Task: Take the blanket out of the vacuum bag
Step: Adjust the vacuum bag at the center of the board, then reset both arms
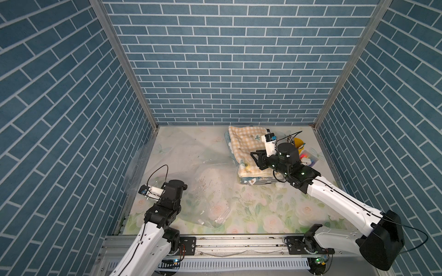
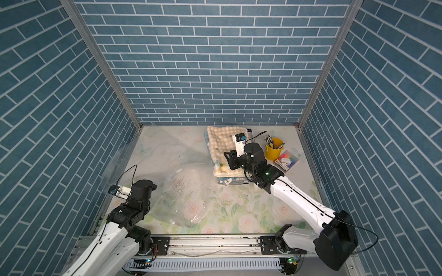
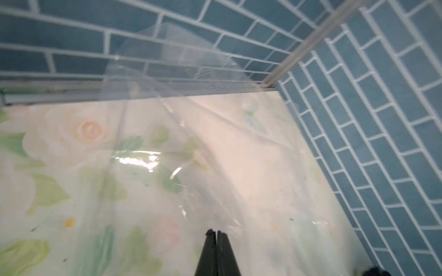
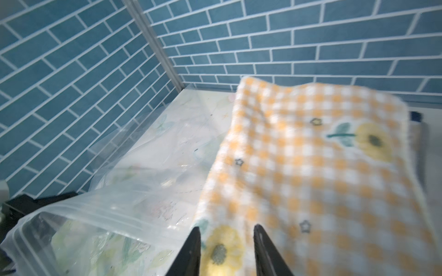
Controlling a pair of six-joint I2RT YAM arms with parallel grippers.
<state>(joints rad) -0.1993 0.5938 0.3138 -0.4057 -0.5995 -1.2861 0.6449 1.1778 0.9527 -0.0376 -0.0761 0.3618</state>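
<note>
While its top lies uncovered, the folded yellow-and-white checked fleece blanket [image 1: 246,148] with sunflower prints sits at the back of the table, just right of centre. The zip mouth of the large clear crinkly plastic vacuum bag [image 1: 191,188] touches its nearer left edge. The bag sprawls over the left half of the pale flower-printed table [image 1: 263,210] and rises against the blue brick-patterned wall [image 1: 71,143]. The right gripper [image 4: 226,227] hovers above the blanket, jaws apart, with nothing between them. The left gripper [image 3: 216,234] is clamped on the bag's film. A small yellow plastic bucket [image 2: 273,149] stands just right of the blanket.
</note>
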